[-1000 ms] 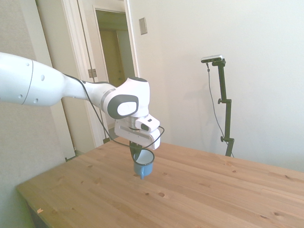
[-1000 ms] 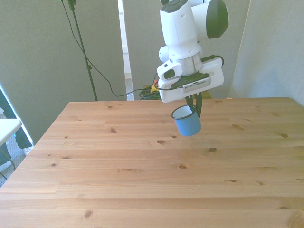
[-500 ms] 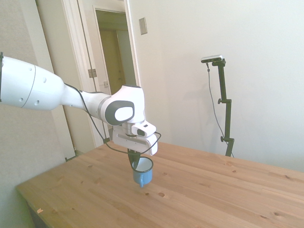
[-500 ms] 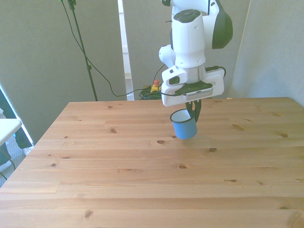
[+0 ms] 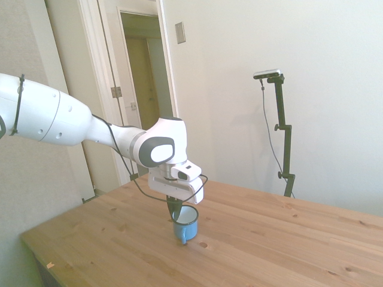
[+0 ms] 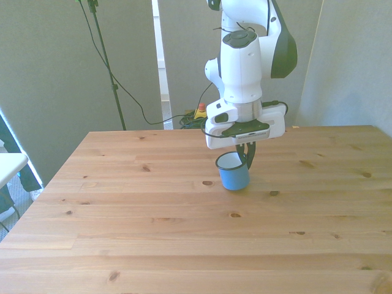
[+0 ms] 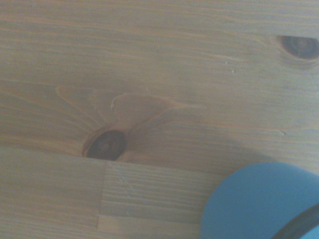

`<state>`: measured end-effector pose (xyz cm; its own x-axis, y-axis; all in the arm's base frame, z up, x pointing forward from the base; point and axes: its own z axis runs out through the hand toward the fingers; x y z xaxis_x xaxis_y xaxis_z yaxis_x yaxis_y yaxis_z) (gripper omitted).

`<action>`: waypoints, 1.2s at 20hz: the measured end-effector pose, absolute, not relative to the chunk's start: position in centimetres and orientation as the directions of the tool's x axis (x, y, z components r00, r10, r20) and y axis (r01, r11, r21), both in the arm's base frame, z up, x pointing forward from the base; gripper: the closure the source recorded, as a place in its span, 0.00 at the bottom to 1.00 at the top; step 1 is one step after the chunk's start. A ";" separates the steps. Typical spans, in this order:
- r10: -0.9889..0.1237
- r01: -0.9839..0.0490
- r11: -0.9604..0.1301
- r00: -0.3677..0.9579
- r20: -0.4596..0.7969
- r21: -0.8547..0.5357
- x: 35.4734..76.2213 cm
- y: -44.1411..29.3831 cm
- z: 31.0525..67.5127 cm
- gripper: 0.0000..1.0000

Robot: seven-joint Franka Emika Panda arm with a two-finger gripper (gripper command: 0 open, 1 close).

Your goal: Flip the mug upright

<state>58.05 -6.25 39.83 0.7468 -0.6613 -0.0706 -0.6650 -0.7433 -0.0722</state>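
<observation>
A small blue enamel mug (image 6: 233, 172) with a white inside stands mouth-up on the pale wooden worktop (image 6: 153, 226). The white arm's pincer (image 6: 247, 160) grips its rim. No writing is readable.

Soft, even daylight fills the side view, whose white walls look pale and slightly washed out. In the front view a bright strip between the grey panels behind the arm is blown out. The bench (image 6: 153, 202) is evenly lit with no glare; the mug (image 6: 233, 172) casts only a faint shadow beside its base. The wrist view is dimmer and soft, the mug's blue wall (image 7: 259, 201) blurred, the wood knots (image 7: 106, 145) slightly sharper.
</observation>
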 end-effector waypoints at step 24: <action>-0.645 -0.642 -0.759 0.764 -0.013 -0.112 52.7 -4.6 48.5 0.00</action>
<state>52.67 -4.64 48.52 0.7642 -0.6448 -0.0134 -0.6420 -0.7585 -0.1119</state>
